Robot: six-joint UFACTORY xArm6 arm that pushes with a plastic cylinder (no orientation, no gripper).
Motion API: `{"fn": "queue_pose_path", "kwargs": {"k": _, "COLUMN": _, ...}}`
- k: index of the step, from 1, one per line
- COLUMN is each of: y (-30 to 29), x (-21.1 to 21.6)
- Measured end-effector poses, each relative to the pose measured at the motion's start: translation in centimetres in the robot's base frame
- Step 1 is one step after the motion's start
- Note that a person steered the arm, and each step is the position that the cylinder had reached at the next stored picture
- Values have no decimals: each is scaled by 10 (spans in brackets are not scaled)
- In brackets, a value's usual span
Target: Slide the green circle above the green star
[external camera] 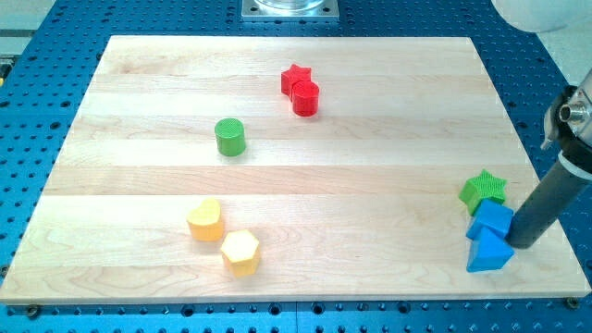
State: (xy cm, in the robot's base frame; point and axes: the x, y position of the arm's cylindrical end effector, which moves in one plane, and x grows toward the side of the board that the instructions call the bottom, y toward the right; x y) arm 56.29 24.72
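Saw a big wooden tabletop [370,185], pale, on a blue base with holes.

Saw the end effector [548,205] next, a plain dark rod that leaned in from the view's right. Grasped nothing, only pushed. Found my tip [523,246] low on the view's right, just beside the blue cube [491,220] and the blue triangle [487,254]. Looked like it touched them, but hard to tell from here.

Then the blocks. Spotted the green star [484,190] right above the blue cube, pressed up against it, near the tabletop's right edge. Found the green circle [230,137] far off, left of the middle, all alone and well apart from the green star and from my tip.

Spotted a red star [294,78] near the view's top, touching a red round block [306,98] just below it.

Found a yellow heart [204,220] at the lower left, with a yellow hexagon [240,252] just beside it, lower and to the right.
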Motion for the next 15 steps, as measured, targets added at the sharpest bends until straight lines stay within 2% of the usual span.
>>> {"fn": "queue_pose_path", "kwargs": {"k": 2, "y": -1, "x": -21}}
{"fn": "queue_pose_path", "kwargs": {"k": 5, "y": 36, "x": -64}}
{"fn": "queue_pose_path", "kwargs": {"k": 6, "y": -5, "x": -133}}
{"fn": "queue_pose_path", "kwargs": {"k": 8, "y": -185, "x": -70}}
{"fn": "queue_pose_path", "kwargs": {"k": 9, "y": -287, "x": -88}}
{"fn": "queue_pose_path", "kwargs": {"k": 10, "y": -358, "x": -107}}
{"fn": "queue_pose_path", "kwargs": {"k": 11, "y": -362, "x": -137}}
{"fn": "queue_pose_path", "kwargs": {"k": 12, "y": -255, "x": -132}}
{"fn": "queue_pose_path", "kwargs": {"k": 13, "y": -221, "x": -132}}
{"fn": "queue_pose_path", "kwargs": {"k": 14, "y": -262, "x": -139}}
{"fn": "queue_pose_path", "kwargs": {"k": 15, "y": -240, "x": -177}}
